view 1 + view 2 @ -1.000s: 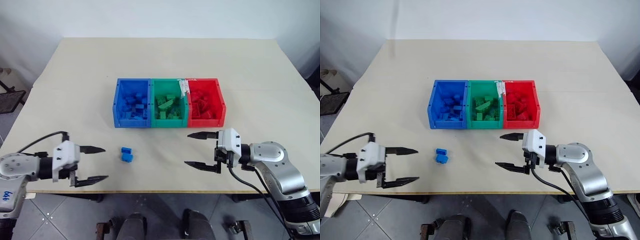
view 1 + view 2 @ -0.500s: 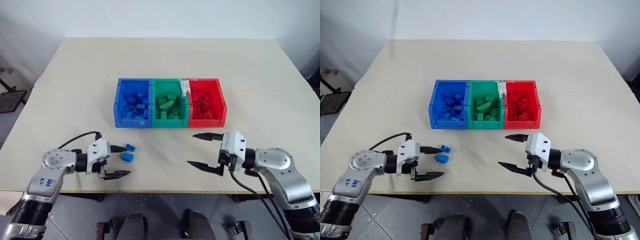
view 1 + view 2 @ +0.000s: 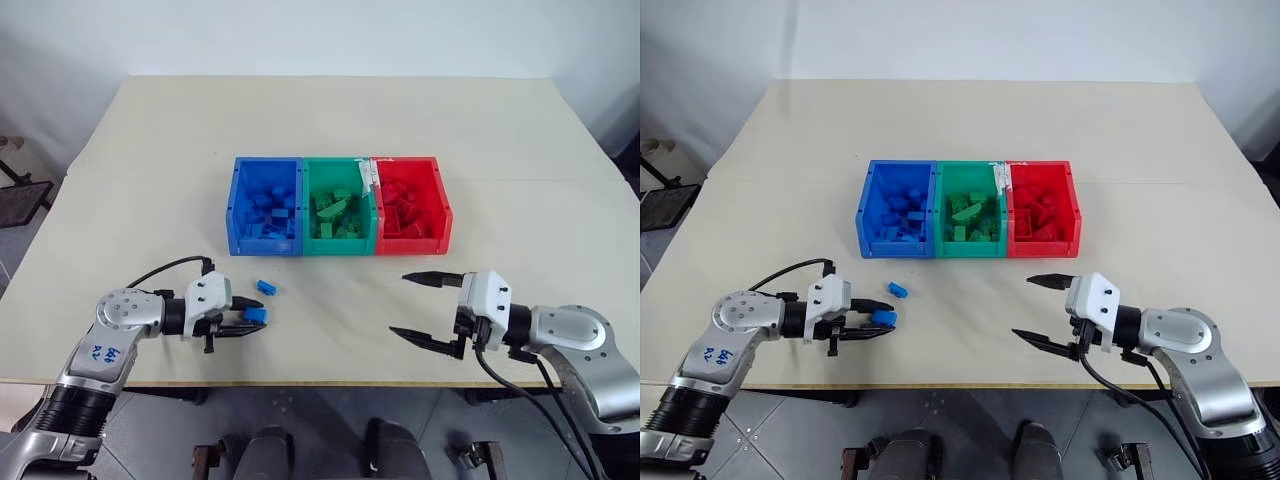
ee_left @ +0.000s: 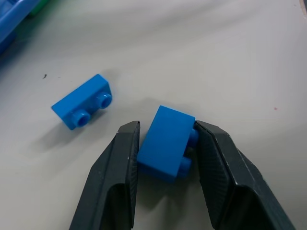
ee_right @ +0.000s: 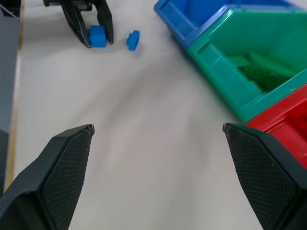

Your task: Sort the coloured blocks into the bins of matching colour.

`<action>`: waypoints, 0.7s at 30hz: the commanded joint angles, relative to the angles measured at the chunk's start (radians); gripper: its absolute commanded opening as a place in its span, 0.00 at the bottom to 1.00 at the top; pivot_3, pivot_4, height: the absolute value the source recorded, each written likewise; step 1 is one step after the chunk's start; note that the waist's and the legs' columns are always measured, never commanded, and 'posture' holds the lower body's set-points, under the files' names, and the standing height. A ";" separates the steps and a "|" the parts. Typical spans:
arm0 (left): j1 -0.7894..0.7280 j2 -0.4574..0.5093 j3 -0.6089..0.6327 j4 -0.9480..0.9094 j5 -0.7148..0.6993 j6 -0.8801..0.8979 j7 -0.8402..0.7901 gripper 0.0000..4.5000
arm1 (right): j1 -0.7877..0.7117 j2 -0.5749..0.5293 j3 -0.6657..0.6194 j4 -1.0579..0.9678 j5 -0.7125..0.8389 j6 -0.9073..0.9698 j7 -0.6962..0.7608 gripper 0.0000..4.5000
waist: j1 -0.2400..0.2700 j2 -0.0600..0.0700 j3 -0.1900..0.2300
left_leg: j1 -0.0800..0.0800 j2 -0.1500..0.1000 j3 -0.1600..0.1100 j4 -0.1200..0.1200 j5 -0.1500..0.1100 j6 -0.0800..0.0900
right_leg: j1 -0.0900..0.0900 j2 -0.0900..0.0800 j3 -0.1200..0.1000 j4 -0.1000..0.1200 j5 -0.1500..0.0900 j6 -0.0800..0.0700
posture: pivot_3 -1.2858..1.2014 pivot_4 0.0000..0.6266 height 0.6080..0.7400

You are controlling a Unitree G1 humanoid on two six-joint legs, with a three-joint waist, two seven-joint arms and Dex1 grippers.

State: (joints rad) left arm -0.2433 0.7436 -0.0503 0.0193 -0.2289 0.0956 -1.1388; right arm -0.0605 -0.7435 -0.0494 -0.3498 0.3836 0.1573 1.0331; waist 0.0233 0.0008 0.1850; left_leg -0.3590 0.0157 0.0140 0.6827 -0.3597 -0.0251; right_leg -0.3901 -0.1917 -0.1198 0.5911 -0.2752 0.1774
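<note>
We see the left gripper point(image 3: 243, 321) low over the near left part of the beige table point(image 3: 320, 130), its two black fingers point(image 4: 120, 158) closed against the sides of a blue block point(image 4: 167, 142) that sits between them, studs turned toward one finger; whether the block rests on the table or is lifted we cannot tell. A second blue block point(image 3: 265, 288), a narrow two-stud piece, lies loose on the table just beside the held one, on the side toward the bins, apart from the fingers. The three joined bins stand in a row at the table's middle: the blue bin point(image 3: 264, 207) on the left, the green bin point(image 3: 340, 206) in the centre, the red bin point(image 3: 412, 205) on the right, each holding a heap of bricks of its own colour. A small white label point(image 3: 367, 175) sits on the wall between the green and red bins; we cannot read any writing on it. The right gripper point(image 3: 420, 308) hovers over the near right part of the table, jaws spread wide with nothing between them, well apart from the bins and the blocks. Between the two grippers the tabletop is bare, and wide open surface runs behind and on either side of the bins out to the table edges. The near edge of the table passes just below both grippers. On the left arm's grey casing we see handwritten blue marks point(image 3: 97, 352) that we cannot make out.
</note>
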 commanded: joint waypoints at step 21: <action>-0.556 -0.267 0.090 0.348 -0.028 0.155 0.403 0.47 | -0.023 0.163 -0.105 -0.115 0.069 0.073 -0.323 1.00 | -0.008 -0.002 -0.001 | -0.001 0.000 0.000 -0.001 0.000 0.000 | -0.001 0.000 0.000 0.000 0.000 0.000 | 0.52 0.24 1.00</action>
State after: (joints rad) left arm -0.7689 0.4720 0.0387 0.3676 -0.2677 0.2777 -0.7187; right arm -0.0720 -0.5728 -0.1277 -0.4409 0.4473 0.2399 0.7125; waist 0.0156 -0.0009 0.1841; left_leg -0.3599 0.0153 0.0138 0.6822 -0.3596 -0.0250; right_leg -0.3913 -0.1913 -0.1200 0.5911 -0.2748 0.1774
